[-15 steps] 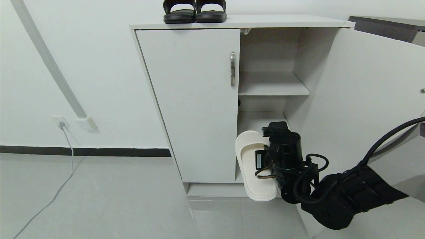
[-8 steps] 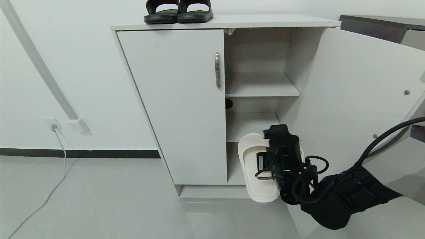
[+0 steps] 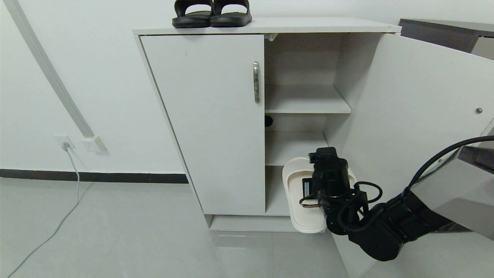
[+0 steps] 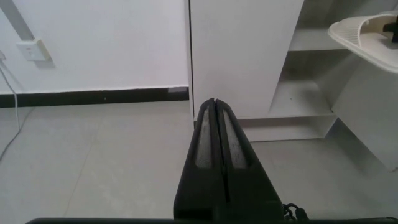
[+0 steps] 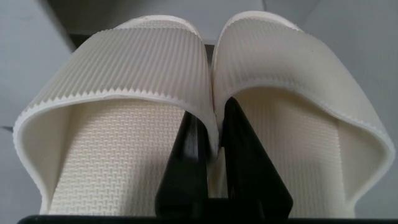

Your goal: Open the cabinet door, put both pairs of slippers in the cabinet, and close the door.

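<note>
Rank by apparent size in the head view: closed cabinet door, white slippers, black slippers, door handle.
Largest: closed cabinet door
Then white slippers and black slippers, unranked: white pair nearer and partly hidden, black pair cut off
Smallest: door handle

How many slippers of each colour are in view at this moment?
Black slippers, on the cabinet top: 2
White slippers, held in the right gripper: 2
Total: 4
</note>
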